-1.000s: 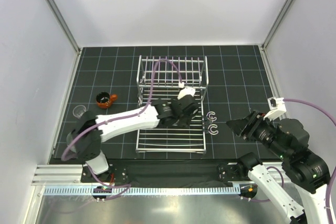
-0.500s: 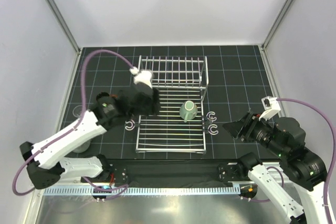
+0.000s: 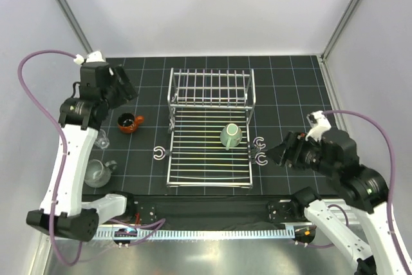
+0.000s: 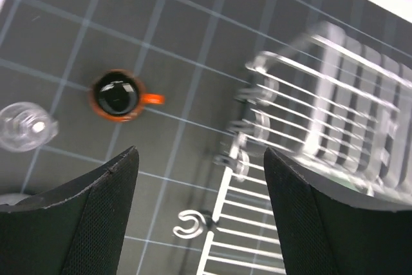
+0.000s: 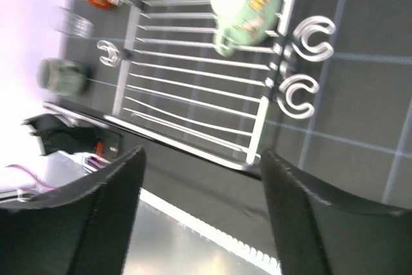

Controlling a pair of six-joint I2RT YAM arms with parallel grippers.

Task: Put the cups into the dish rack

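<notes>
**Inspector:** Where are the cups sitting relative to the dish rack [image 3: 193, 162]?

**Operator:** The mint-green mug [image 3: 231, 136] is resting on the rack's flat rods near the right edge. The orange-brown mug [image 3: 129, 122], the clear glass [image 3: 98, 137] and the grey-green mug [image 3: 96, 172] are sitting on the dark mat to the rack's left, well apart from it. I am not finding the cream tumbler in any view.

**Inspector:** And the pincers?

**Operator:** The left gripper [image 4: 201, 152] is hanging high over the mat's left side. Its fingers are spread with nothing between them, and its camera is looking down on the orange-brown mug and the glass. The right gripper [image 5: 203, 154] is hovering to the right of the rack, near the white hooks [image 3: 260, 158]. It is likewise spread and carrying nothing.

**Inspector:** Which step is in hand?

**Operator:** I am judging it as between cups. One is loaded, and the left arm is lining up for another, most likely the orange-brown mug below it.

**Inspector:** What is the next move calling for?

**Operator:** It is calling for a descent onto that mug. The jaws should be straddling the wall clear of the side handle, without nudging the glass near it. After that comes a carry over the rack's left edge.
</notes>
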